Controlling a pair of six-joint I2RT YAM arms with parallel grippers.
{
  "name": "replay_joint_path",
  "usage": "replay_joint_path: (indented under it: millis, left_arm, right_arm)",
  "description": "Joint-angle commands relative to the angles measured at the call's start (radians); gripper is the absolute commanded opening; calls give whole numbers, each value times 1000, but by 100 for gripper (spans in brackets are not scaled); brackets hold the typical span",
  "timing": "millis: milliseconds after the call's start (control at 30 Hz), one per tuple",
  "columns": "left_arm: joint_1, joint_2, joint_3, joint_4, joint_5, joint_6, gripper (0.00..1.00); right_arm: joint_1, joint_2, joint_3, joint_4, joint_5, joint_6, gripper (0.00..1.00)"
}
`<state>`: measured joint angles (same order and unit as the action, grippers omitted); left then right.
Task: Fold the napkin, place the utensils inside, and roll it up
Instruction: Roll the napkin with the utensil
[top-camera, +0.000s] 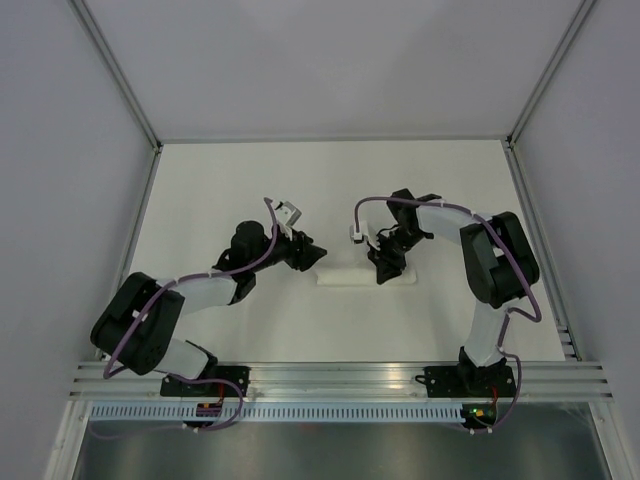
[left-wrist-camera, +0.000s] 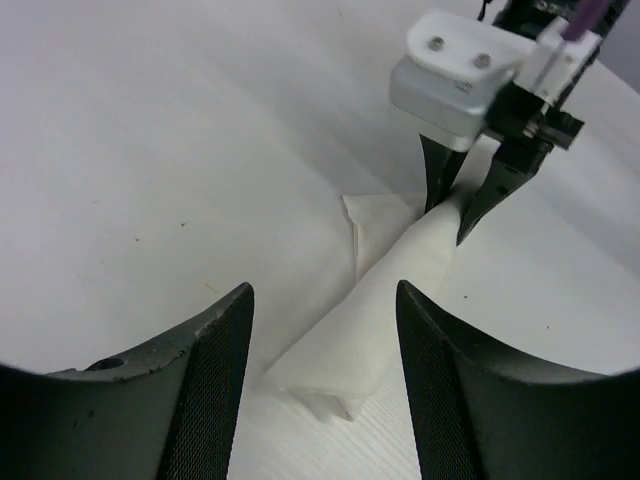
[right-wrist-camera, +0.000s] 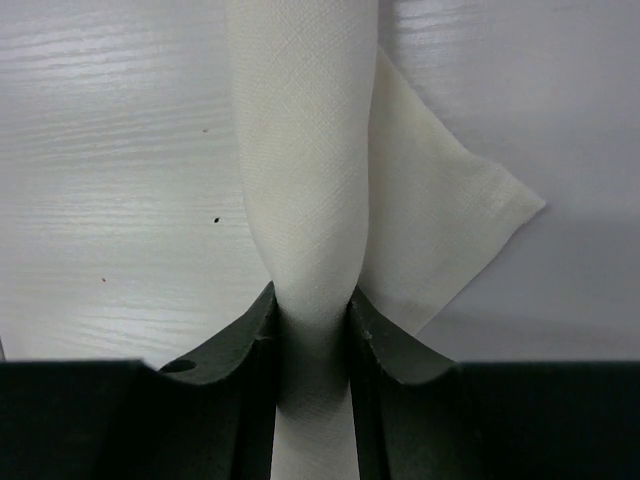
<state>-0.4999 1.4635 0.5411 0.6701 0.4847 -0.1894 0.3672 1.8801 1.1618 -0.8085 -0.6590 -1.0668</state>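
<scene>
**Right claw** (right-wrist-camera: 310, 300): closed on the napkin (right-wrist-camera: 305, 150). The cloth is pinched between both fingers and squeezed to a narrow waist at the grip. From above, the hold is seen to be placed right of the roll's middle.

**Left claw** (left-wrist-camera: 322, 292): open, with nothing held. The fingers are spread to either side of the roll's left end. No contact with the cloth is shown.

**Napkin:** recorded as a slim white roll. It is laid left to right on the surface (top-camera: 300, 180), near the middle and between the two claws. One loose corner (right-wrist-camera: 455, 205) is left flat on the surface beside the roll and is not wound in. The left end is seen to be slightly flattened.

**Utensils:** none are visible in any view. They are judged to be enclosed in the roll, but this cannot be confirmed from outside.

**Progress:** folding is judged complete. Rolling is judged nearly complete, since the cloth is already reduced to a tight tube.

**Remaining:** the free corner is to be wrapped round or tucked under, and the roll is then to be let go.

**Caution:** the roll is kept tight only at the right claw's pinch. Some loosening may be expected on release unless the corner is secured first.
</scene>
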Motion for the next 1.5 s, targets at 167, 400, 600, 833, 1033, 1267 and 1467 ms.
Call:
replay_joint_path:
  millis: [167, 400, 600, 833, 1033, 1267, 1467]
  left_arm:
    - [-240, -85, -18, -30, -341, 338, 65]
    - [-439, 70, 111, -168, -529, 579, 69]
    - [-526, 199, 200, -207, -607, 729, 72]
    - [-562, 320, 238, -184, -685, 856, 74]
    - [-580, 403, 250, -216, -729, 909, 70]
    - [-585, 445, 260, -294, -710, 852, 27]
    - [-583, 451, 272, -346, -650, 789, 2]
  right_arm:
    - [-25, 197, 131, -195, 21, -35, 9]
    - [-24, 243, 173, -218, 29, -19, 9]
    - [-27, 249, 168, -213, 42, -13, 9]
    - [-33, 261, 171, -208, 47, -7, 9]
    - [-37, 272, 176, -207, 44, -4, 8]
    - [-42, 277, 184, -210, 36, -1, 8]
    - [-42, 261, 171, -190, 32, 10, 28]
